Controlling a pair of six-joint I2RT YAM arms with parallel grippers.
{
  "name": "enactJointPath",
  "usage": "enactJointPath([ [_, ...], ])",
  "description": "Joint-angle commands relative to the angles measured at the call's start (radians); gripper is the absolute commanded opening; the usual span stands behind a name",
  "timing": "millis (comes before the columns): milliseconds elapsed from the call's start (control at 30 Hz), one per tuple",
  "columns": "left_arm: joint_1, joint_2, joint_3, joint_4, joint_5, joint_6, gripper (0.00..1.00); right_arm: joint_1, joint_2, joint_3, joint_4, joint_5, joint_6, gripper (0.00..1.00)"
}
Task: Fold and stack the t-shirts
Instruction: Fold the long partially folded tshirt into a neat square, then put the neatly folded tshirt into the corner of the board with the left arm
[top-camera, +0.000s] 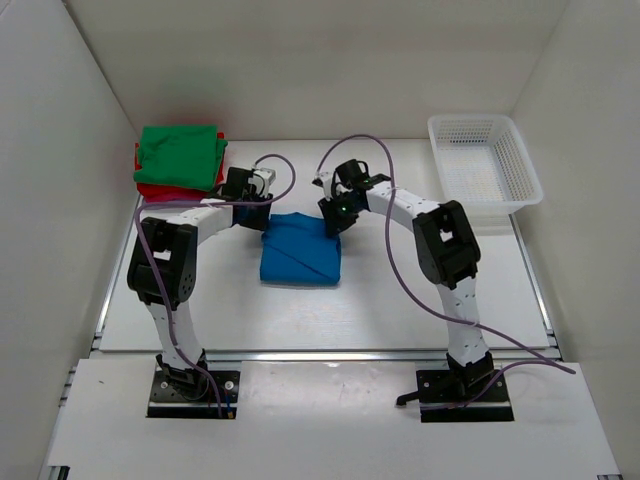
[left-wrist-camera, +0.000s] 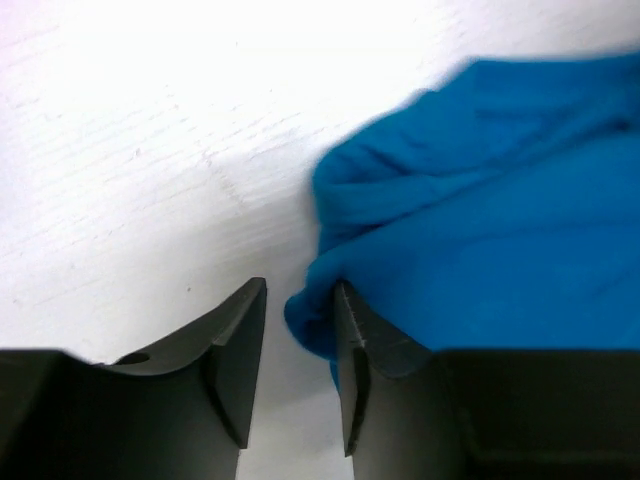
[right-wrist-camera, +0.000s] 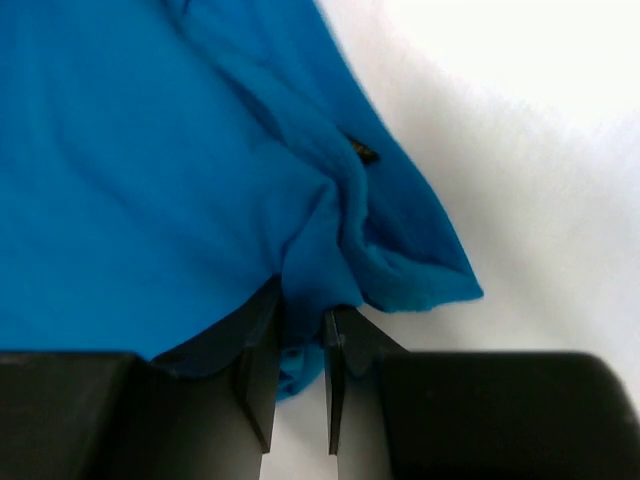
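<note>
The t-shirt (top-camera: 300, 252) lies between the left hand (top-camera: 260, 218) and the right hand (top-camera: 332, 222), stack (top-camera: 180, 158) behind-left, basket (top-camera: 470, 121) behind-right.

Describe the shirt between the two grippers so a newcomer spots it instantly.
Start at the middle of the white table. There lies the blue t-shirt, roughly folded. It is the only blue thing and lies alone: the green t-shirt and red t-shirt are stacked far left, the white basket far right.

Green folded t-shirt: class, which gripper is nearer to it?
Left. The left gripper sits at the blue t-shirt's far-left corner, just right of the green t-shirt; the right gripper pinches its far-right corner, farther away.
</note>
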Motion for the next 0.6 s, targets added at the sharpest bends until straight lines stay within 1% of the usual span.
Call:
enactJointPath([
  [0, -0.003, -0.026, -0.004, 0.069, 0.037, -0.005, 0.45, -0.003, -0.125, -0.163, 0.008, -0.006, 0.062, 0.19],
  [33, 0.005, -0.033, -0.005, 0.079, 0.037, -0.03, 0.53, 0.0, -0.142, -0.177, 0.005, 0.009, 0.06, 0.2],
  [67, 0.005, -0.038, -0.008, 0.093, 0.065, -0.033, 0.58, 0.014, -0.157, -0.209, -0.003, 0.023, 0.056, 0.24],
  [133, 0.021, -0.053, -0.022, 0.13, 0.109, -0.048, 0.62, 0.015, -0.171, -0.239, 0.012, 0.049, 0.072, 0.29],
  [167, 0.031, -0.069, -0.031, 0.138, 0.118, -0.085, 0.64, 0.009, -0.177, -0.246, 0.023, 0.048, 0.085, 0.34],
  [200, 0.035, -0.087, -0.04, 0.149, 0.123, -0.102, 0.69, 0.0, -0.177, -0.236, 0.021, 0.057, 0.102, 0.37],
  [233, 0.043, -0.108, -0.047, 0.153, 0.135, -0.117, 0.71, -0.004, -0.179, -0.236, 0.014, 0.061, 0.109, 0.4],
  [300, 0.057, -0.132, -0.047, 0.135, 0.18, -0.129, 0.72, -0.026, -0.177, -0.196, 0.009, 0.058, 0.125, 0.4],
  [333, 0.069, -0.142, -0.042, 0.12, 0.215, -0.129, 0.72, -0.029, -0.174, -0.19, 0.005, 0.061, 0.128, 0.29],
  [367, 0.077, -0.15, -0.042, 0.104, 0.265, -0.129, 0.69, -0.04, -0.17, -0.173, -0.006, 0.066, 0.114, 0.19],
  [400, 0.09, -0.155, -0.048, 0.087, 0.296, -0.128, 0.63, -0.041, -0.159, -0.153, -0.009, 0.071, 0.1, 0.17],
  [467, 0.117, -0.17, -0.079, 0.083, 0.385, -0.163, 0.57, -0.058, -0.145, -0.122, -0.031, 0.077, 0.082, 0.13],
  [500, 0.123, -0.188, -0.089, 0.074, 0.402, -0.175, 0.59, -0.07, -0.124, -0.101, -0.052, 0.072, 0.076, 0.1],
  [533, 0.132, -0.185, -0.087, 0.04, 0.422, -0.182, 0.6, -0.073, -0.125, -0.083, -0.075, 0.063, 0.068, 0.09],
  [567, 0.13, -0.187, -0.082, -0.02, 0.453, -0.153, 0.65, -0.08, -0.111, -0.082, -0.077, 0.055, 0.065, 0.09],
])
